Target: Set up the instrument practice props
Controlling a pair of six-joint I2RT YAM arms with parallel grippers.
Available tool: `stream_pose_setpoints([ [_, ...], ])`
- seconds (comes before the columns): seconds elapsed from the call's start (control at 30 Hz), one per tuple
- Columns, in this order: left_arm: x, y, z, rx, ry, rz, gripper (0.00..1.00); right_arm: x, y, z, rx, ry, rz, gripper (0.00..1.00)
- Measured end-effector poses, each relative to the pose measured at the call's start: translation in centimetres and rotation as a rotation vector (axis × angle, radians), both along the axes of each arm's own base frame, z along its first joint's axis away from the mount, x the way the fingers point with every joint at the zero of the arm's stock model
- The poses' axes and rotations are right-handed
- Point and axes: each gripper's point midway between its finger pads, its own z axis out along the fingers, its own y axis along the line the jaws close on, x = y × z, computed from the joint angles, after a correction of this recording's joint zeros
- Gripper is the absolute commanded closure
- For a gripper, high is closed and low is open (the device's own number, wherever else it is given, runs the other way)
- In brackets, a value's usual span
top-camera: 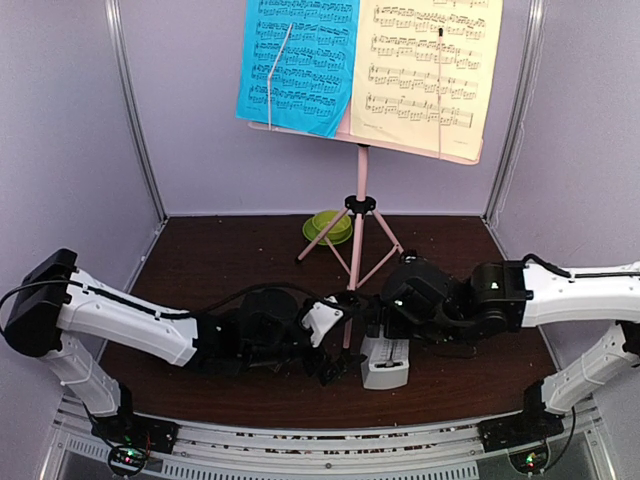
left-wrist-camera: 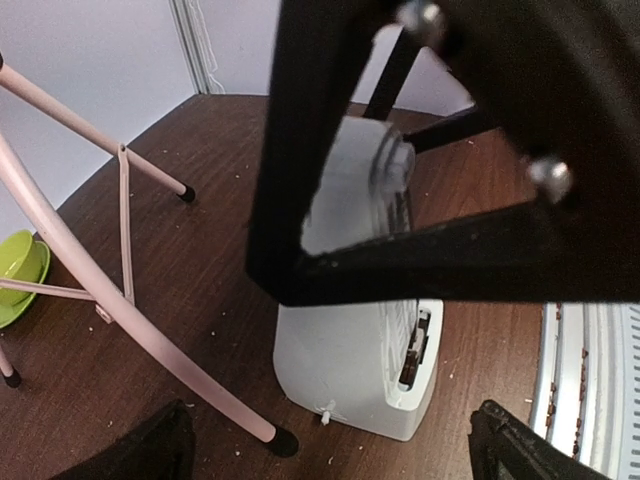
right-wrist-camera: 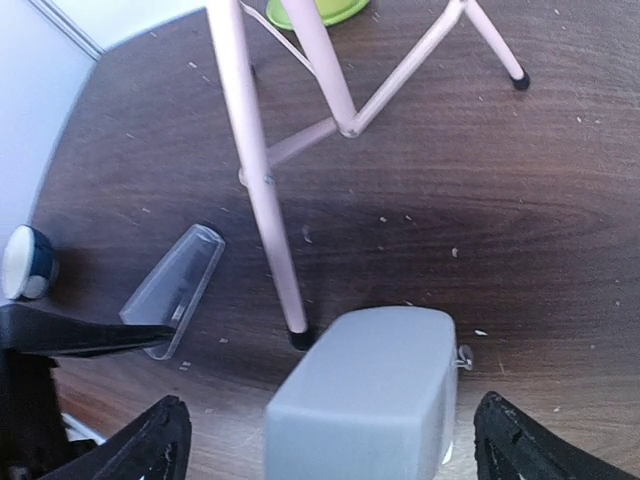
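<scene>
Right end effector (right-wrist-camera: pixel 340 440): released, jaws wide; it hangs over the top of the metronome, a gap showing on either side, nothing grasped.
Left end effector (left-wrist-camera: pixel 330 452): released, jaws wide and empty; low, aimed at the same metronome from the other side.
White pyramid plastic metronome (right-wrist-camera: pixel 360 395): on the table (top-camera: pixel 220 260) just in front of the stand's near foot, apparently standing on its base.
Clear tapered plastic cover (right-wrist-camera: pixel 175 290): off the metronome, lying on its side, apart to one flank.
Step in hand: judged to be the metronome, the last prop; it looks placed and uncovered, both grips let go.
Next move: likely closing the jaws again on both arms, minding the nearby stand leg.
Arms' pose: both stretched low and inward, wrists nearly meeting at table centre.
Pink tripod metal music stand (top-camera: pixel 358 200): upright behind them.
Blue printed sheet (top-camera: pixel 297 60), pale-yellow printed sheet (top-camera: pixel 425 65): side by side on its desk.
Green cup and saucer (top-camera: pixel 330 226): behind the tripod.
Small white-and-black bowl (right-wrist-camera: pixel 25 262): beyond the cover.
</scene>
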Motion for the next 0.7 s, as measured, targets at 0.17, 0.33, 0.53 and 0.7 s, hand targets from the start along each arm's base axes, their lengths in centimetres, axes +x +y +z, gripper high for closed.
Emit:
stream_pose_setpoints([
  [0.17,0.6,-1.0,3.5,-0.024,0.037,0.036,0.02,-0.7,-2.2,4.1,0.208,-0.06,0.003,0.0],
  [0.33,1.4,-2.0,8.9,-0.121,0.112,0.102,0.02,-0.8,-8.5,5.4,0.423,-0.142,-0.071,0.11],
  [0.53,3.1,-1.8,11.4,-0.124,0.212,0.251,0.02,-1.5,-11.4,-2.7,0.422,-0.035,-0.149,0.35],
  [0.7,4.2,-2.3,13.0,-0.116,0.277,0.349,0.02,-2.5,-11.2,-10.3,0.317,0.114,-0.165,0.49],
])
